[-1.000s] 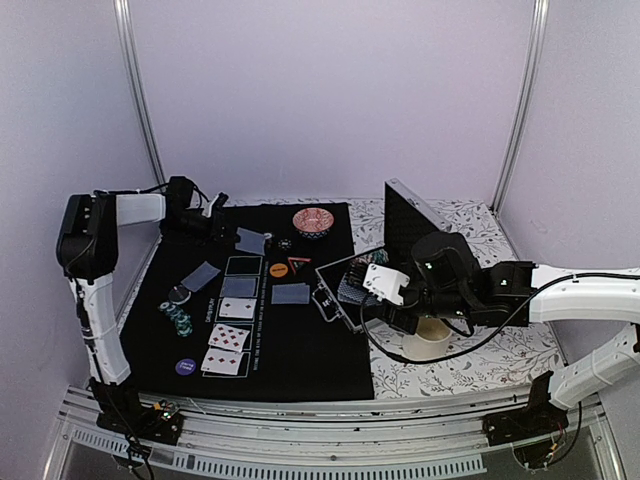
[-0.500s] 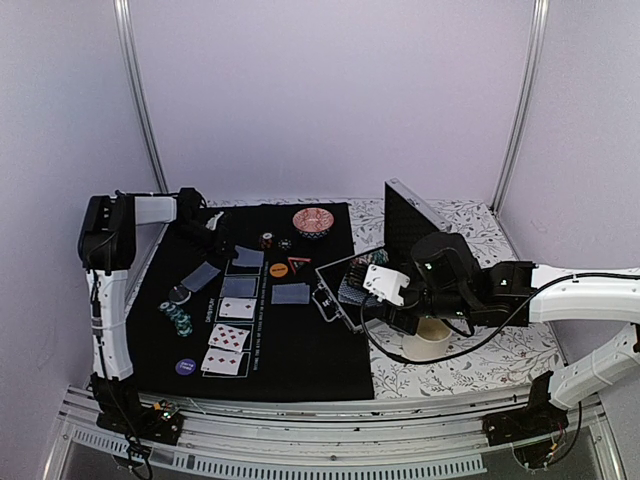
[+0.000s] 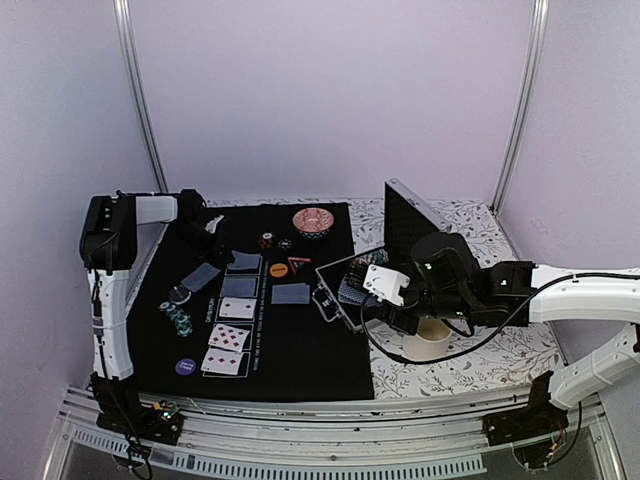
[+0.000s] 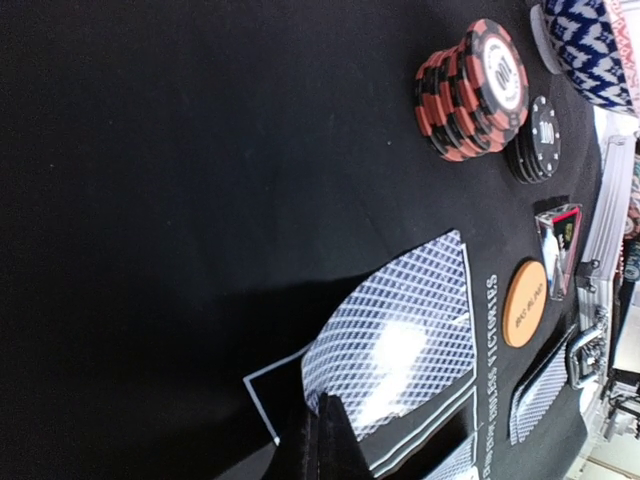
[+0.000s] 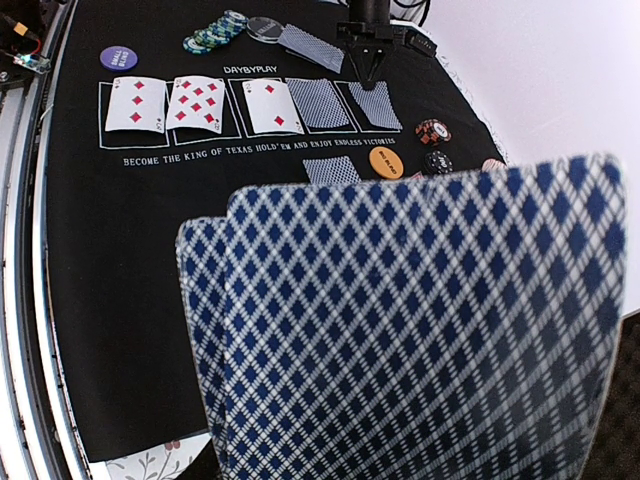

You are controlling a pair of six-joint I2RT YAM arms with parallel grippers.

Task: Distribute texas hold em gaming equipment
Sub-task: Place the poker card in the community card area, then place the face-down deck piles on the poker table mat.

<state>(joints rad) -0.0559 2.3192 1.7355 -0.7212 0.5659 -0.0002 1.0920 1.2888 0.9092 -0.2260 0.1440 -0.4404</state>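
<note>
My left gripper (image 3: 226,252) (image 4: 322,440) is low over the black mat (image 3: 300,345), shut on the near corner of a grey-blue-backed playing card (image 3: 246,261) (image 4: 400,335). That card lies slightly bowed in the mat's end box. Past it stand a stack of red chips (image 4: 470,90), a black chip (image 4: 540,140), an orange disc (image 4: 525,290) and the red triangle marker (image 4: 562,235). Three face-up cards (image 5: 200,105) and a face-down card (image 5: 317,103) fill the other boxes. My right gripper (image 3: 392,310) holds a stack of cards (image 5: 420,330) over the case; the stack hides its fingers.
An open metal case (image 3: 345,290) with a raised lid (image 3: 405,225) sits right of the mat. A white cup (image 3: 432,338) stands under the right arm. The red patterned bowl (image 3: 313,221) is at the mat's far edge. Green chips (image 3: 178,318) and a purple disc (image 3: 185,367) lie left.
The left gripper has carried its card from the air down and toward the mat's end box, where the card now rests. The right arm has not moved.
</note>
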